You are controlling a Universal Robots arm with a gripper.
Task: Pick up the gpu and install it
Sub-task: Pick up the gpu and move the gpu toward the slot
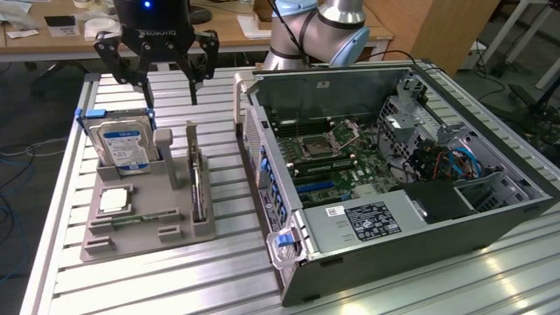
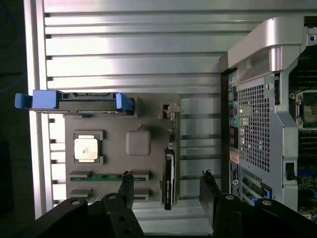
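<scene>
Gpu (image 2: pixel 169 181) stood edge-on in the grey tray (image 2: pixel 114 151), below the gripper (image 1: pixel 172 100), its fingers spread wide, empty

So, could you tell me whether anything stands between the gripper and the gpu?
Nothing visible does. The gripper hangs open above the tray, and in the wrist view the gpu shows edge-on between its fingers, uncovered. The hard drive stands off to one side.
</scene>
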